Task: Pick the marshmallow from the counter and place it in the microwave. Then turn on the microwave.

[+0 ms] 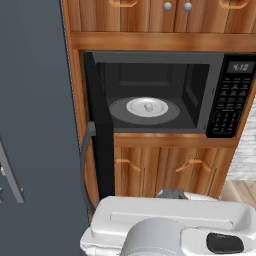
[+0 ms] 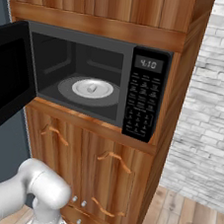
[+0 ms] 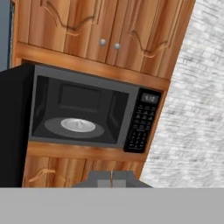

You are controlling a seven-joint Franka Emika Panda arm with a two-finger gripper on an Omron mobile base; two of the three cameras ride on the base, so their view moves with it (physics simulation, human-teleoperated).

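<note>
The gripper [image 3: 112, 180] sits low, aimed up at the open microwave [image 3: 87, 109] — jaws closed, empty — marshmallow [image 1: 148, 106] well ahead on the turntable dish [image 1: 160, 107].

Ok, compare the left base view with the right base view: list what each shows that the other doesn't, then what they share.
Left base view alone: the open door's grey handle edge-on, and a dark grey-blue panel along the left.

Right base view alone: much more of the white brick wall to the right of the cabinet, and of the wooden floor below it, than the left's narrow strip.

Shared: the microwave with its door swung open, the marshmallow on the round dish inside, the lit keypad, and the wooden cabinets above and below.
</note>
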